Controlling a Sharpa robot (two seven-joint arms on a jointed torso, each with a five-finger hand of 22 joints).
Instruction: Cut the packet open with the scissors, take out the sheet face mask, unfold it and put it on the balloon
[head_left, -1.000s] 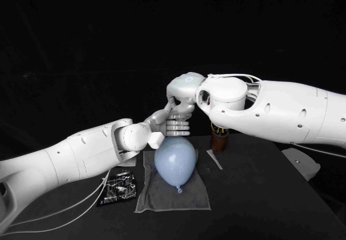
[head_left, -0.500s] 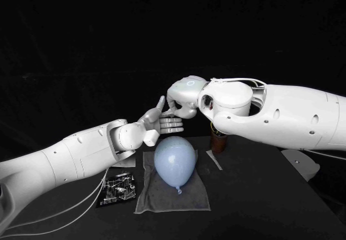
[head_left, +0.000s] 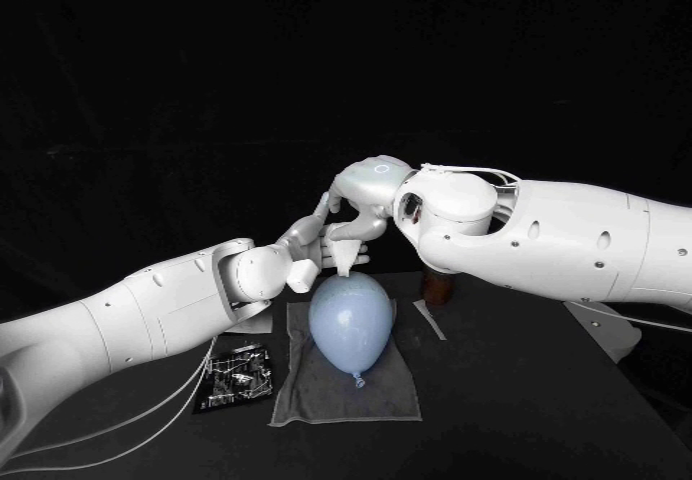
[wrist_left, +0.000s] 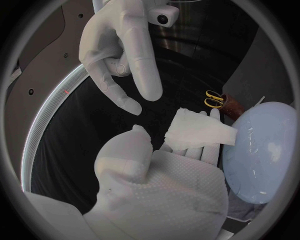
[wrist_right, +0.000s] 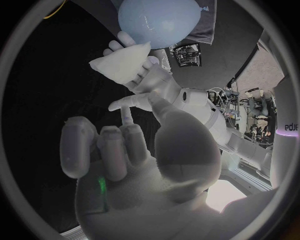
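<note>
Your robot's left hand (head_left: 315, 242) holds the folded sheet face mask (head_left: 346, 260) in the air, just above the far end of the balloon (head_left: 351, 320). In the left wrist view the mask (wrist_left: 200, 127) lies across the outstretched fingers (wrist_left: 203, 150), with the thumb beside its edge; you cannot tell whether the thumb presses it. The mask is folded into a white wedge. In the head view its long axis hangs nearly upright and its narrow tip points down at the balloon.

The right hand (head_left: 364, 195) hovers just above the left one and holds nothing. Its fingers are loosely bent and clear of the mask, and one finger (wrist_right: 127, 117) is stretched toward the left hand.

The pale blue balloon lies on a grey towel (head_left: 332, 405) on the black surface (head_left: 519, 400). Its long axis runs away from the robot and its knot points back toward it. The packet (head_left: 238, 372) lies just left of the towel. The scissors (wrist_left: 214, 99) stand handles-up in a brown holder (wrist_left: 236, 107) beyond the balloon's right side.
</note>
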